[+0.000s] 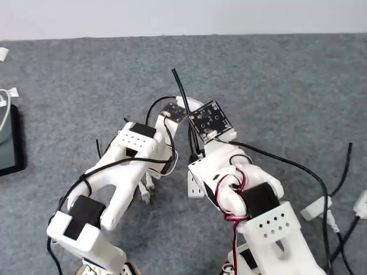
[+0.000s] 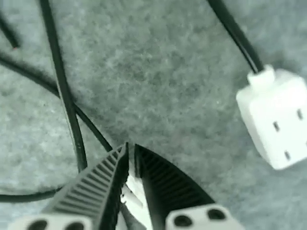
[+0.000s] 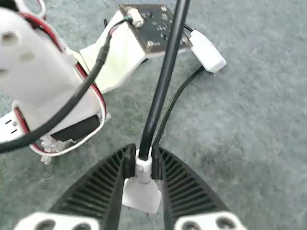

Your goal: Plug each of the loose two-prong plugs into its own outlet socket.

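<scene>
**A:** Right gripper (image 3: 143, 148) is clenched on a plug (image 3: 140, 191), with its cable (image 3: 165, 72) running straight out past the fingertips. Left gripper (image 2: 131, 148) is pinched on a white piece (image 2: 129, 194). It's likely another plug, but too hidden to call.

**B:** And the socket?

**A:** Socket (image 2: 276, 120) lies ahead of the left fingers and off to one side, slots up, well apart from them.

**B:** How to do this well?

**A:** I'd square the prongs to those slots, then press straight in. A tilted entry could just shove the socket across the carpet (image 1: 275, 74).

**B:** What do the views add?

**A:** The left wrist view gives the slots plainly. The high view gives the layout, with the socket between the two arms. The right wrist view catches a loose plug (image 3: 207, 50) beyond its fingertips.
</scene>
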Controlling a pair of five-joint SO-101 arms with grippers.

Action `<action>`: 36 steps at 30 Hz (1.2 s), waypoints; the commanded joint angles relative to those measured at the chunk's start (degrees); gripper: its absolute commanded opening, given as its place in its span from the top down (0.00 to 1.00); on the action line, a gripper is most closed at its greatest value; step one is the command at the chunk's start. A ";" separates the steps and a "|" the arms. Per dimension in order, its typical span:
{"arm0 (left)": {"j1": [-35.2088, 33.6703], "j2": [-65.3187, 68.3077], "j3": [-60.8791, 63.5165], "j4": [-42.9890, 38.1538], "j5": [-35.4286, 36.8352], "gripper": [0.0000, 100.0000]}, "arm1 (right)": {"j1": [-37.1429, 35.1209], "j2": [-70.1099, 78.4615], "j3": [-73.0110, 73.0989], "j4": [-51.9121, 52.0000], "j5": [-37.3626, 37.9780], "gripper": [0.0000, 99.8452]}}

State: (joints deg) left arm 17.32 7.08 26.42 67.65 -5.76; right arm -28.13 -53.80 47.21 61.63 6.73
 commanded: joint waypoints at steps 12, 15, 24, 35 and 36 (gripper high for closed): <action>5.71 -24.53 17.10 -8.62 -12.13 0.99 | -2.95 -1.80 -0.18 1.71 0.35 0.99; 5.71 -26.55 18.68 -9.14 -14.07 0.99 | -3.74 -1.98 -0.18 2.07 0.26 0.99; 6.15 -27.08 20.00 -9.14 -17.32 0.99 | -3.38 -1.89 -0.26 2.59 0.62 0.99; 1.85 -27.08 19.56 -15.03 -4.75 0.99 | 1.10 -1.98 0.00 -0.57 -6.95 0.99; 0.88 -27.08 19.56 -16.62 -2.29 0.99 | 1.19 -1.71 0.18 -0.84 -7.74 0.99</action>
State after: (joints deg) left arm 20.75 -18.15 46.90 55.43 -14.99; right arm -28.22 -54.51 47.82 62.77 1.63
